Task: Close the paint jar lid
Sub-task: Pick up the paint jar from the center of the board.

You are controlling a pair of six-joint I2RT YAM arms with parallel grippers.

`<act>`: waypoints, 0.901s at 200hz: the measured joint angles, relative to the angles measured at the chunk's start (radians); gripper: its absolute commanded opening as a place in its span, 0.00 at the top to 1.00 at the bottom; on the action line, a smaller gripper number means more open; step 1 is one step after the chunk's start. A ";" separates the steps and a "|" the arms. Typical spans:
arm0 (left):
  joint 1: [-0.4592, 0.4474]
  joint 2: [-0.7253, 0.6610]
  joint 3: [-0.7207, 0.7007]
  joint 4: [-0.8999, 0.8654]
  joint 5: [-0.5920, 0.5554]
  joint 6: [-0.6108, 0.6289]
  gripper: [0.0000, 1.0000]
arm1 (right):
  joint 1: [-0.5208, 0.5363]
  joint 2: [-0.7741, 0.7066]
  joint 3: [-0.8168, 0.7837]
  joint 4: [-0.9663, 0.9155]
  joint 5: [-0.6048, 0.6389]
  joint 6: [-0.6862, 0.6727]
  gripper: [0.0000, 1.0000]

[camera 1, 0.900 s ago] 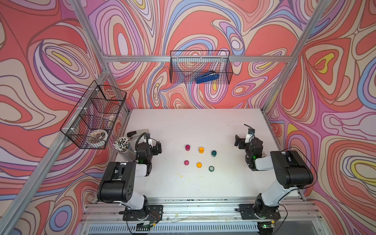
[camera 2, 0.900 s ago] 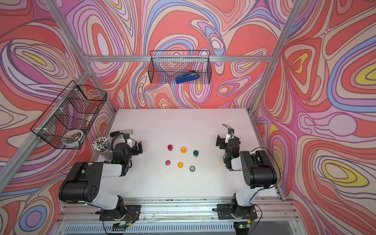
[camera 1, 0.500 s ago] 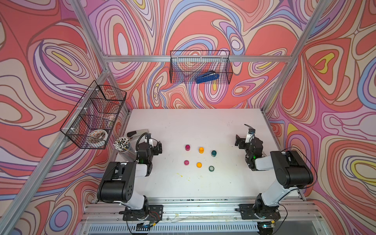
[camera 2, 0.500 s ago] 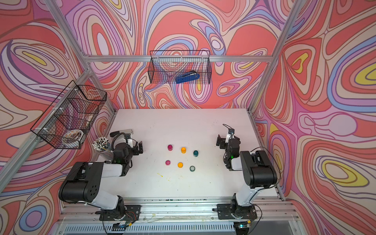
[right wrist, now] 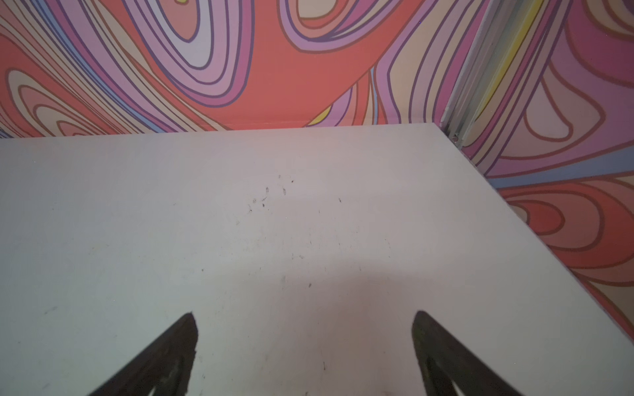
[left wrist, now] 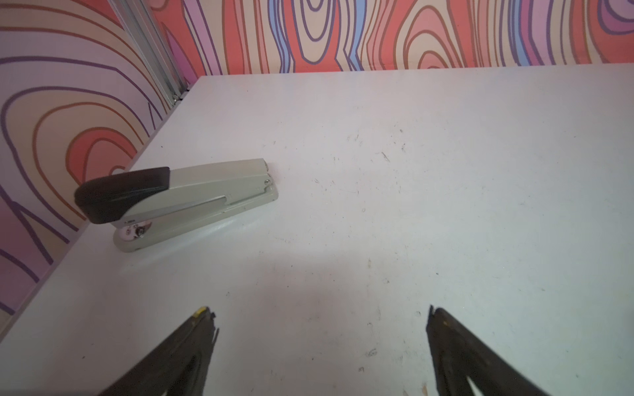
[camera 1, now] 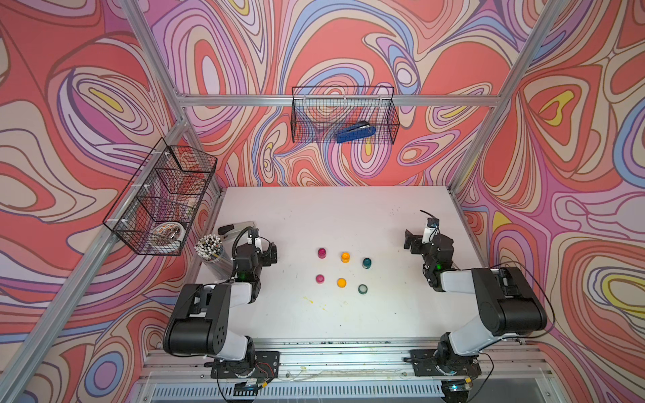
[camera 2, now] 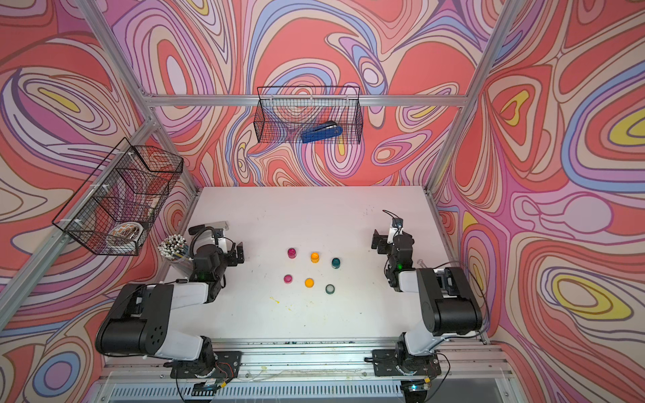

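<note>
The paint jars (camera 1: 345, 257) and lids (camera 1: 341, 282) sit mid-counter, well clear of the left gripper (left wrist: 319, 315) and right gripper (right wrist: 305, 315). Both grippers are open and empty. Wrist views exclude the jars.

Mid-worktop (camera 1: 349, 216), six small round pieces stand in two rows of three. In the far row, from left to right, a magenta jar (camera 1: 321, 253), an orange jar (camera 1: 345, 257) and a teal jar (camera 1: 366, 262) stand upright. Nearer, each apart from its matching jar, lie a flat magenta lid (camera 1: 319, 278), an orange lid (camera 1: 341, 282) and a teal lid (camera 1: 362, 289) with a pale centre.
</note>
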 measured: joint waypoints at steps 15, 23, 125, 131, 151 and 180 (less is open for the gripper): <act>-0.027 -0.089 0.024 -0.072 -0.051 -0.009 0.06 | 0.005 -0.055 0.098 -0.146 -0.016 0.005 0.02; -0.046 -0.135 0.040 -0.105 -0.070 -0.026 0.08 | 0.013 -0.072 0.161 -0.222 -0.022 0.009 0.02; -0.269 -0.550 0.171 -0.679 0.048 -0.236 0.25 | 0.560 0.119 0.600 -0.780 -0.024 0.060 0.18; -0.273 -0.562 0.171 -0.707 0.051 -0.241 0.25 | 0.587 0.154 0.626 -0.791 -0.028 0.064 0.20; -0.282 -0.613 0.171 -0.781 0.058 -0.264 0.25 | 0.658 0.262 0.714 -0.822 -0.037 0.079 0.29; -0.283 -0.700 0.182 -0.866 0.066 -0.295 0.26 | 0.715 0.374 0.792 -0.847 -0.063 0.122 0.39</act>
